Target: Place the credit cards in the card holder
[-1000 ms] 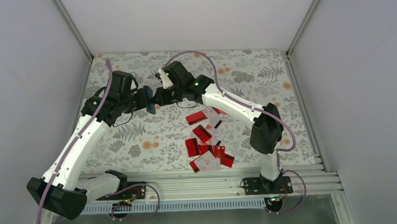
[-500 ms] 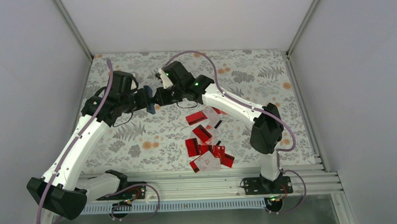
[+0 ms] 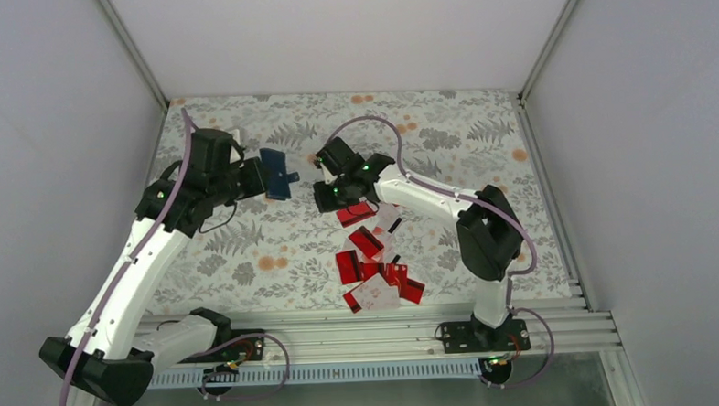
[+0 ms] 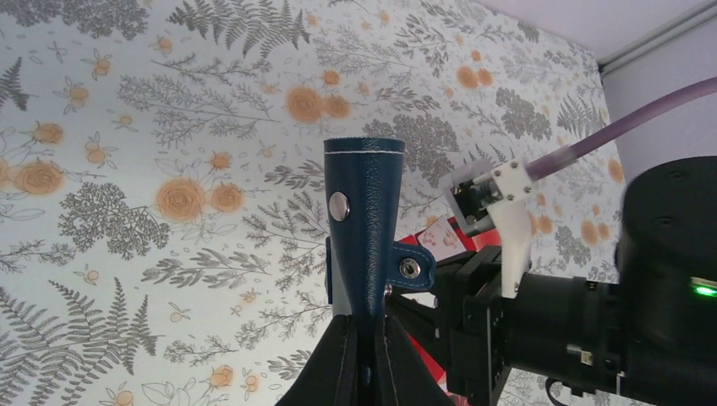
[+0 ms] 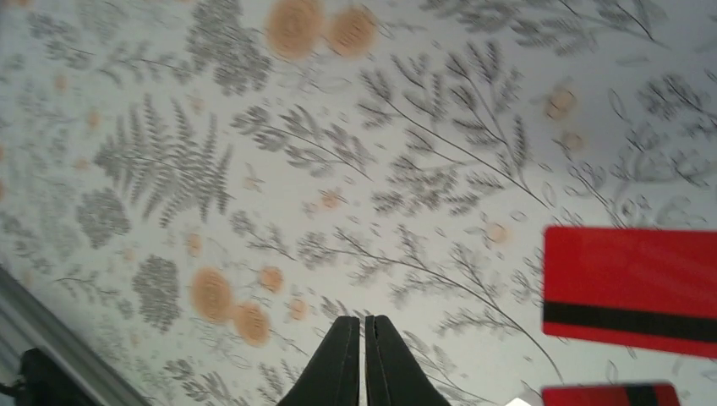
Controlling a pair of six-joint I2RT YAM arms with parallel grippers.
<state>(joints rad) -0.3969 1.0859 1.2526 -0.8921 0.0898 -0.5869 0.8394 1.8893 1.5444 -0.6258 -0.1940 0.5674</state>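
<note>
My left claw (image 4: 365, 342) pinches the card holder (image 4: 363, 203) aloft for loading; my right claw (image 5: 365, 330), pressed together and empty, hangs near the cards (image 5: 630, 288).

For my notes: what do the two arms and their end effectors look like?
The left arm and right arm have white links with chunky black joint housings and small green status lights. A purple cable loops along each. The left end effector and right end effector have slim, black, tapered fingers.

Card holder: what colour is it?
The card holder is dark navy blue; left wrist view shows it best.
</note>
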